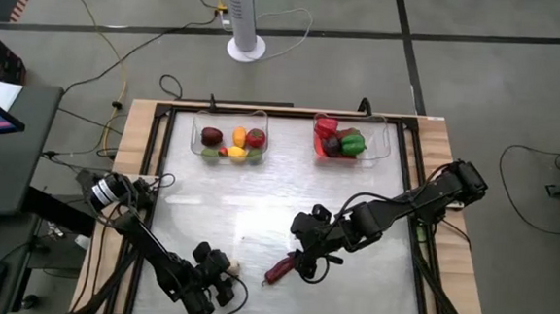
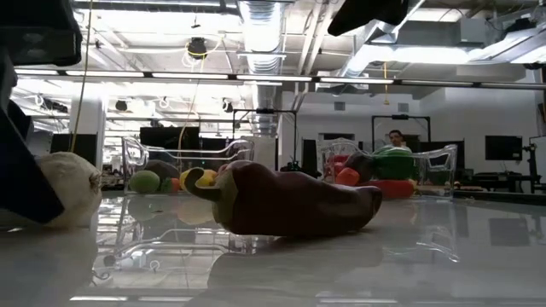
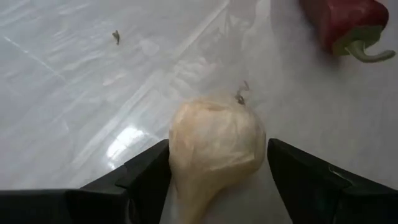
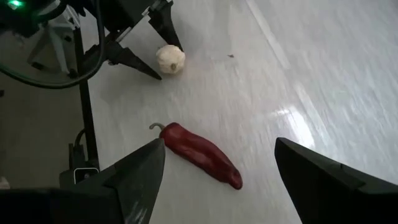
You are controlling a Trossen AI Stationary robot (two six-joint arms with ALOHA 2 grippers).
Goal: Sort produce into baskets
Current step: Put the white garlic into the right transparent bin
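Left gripper (image 1: 222, 282), bottom-centre of high view, part open, fingers touching garlic bulb (image 3: 214, 146) on both sides; right gripper (image 4: 217, 180) spread above red chilli (image 1: 279, 269) mid-frame; both pieces unsorted, baskets (image 1: 199, 140) (image 1: 384, 144) up top.

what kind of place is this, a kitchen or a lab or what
Probably a robotics lab or open workshop: bare ducts and strip lights overhead, monitors at the back, cables trailing across a concrete floor, and a tower fan beside the table.

left end effector (image 1: 226, 274) part open, low | right end effector (image 1: 298, 262) open, hovering
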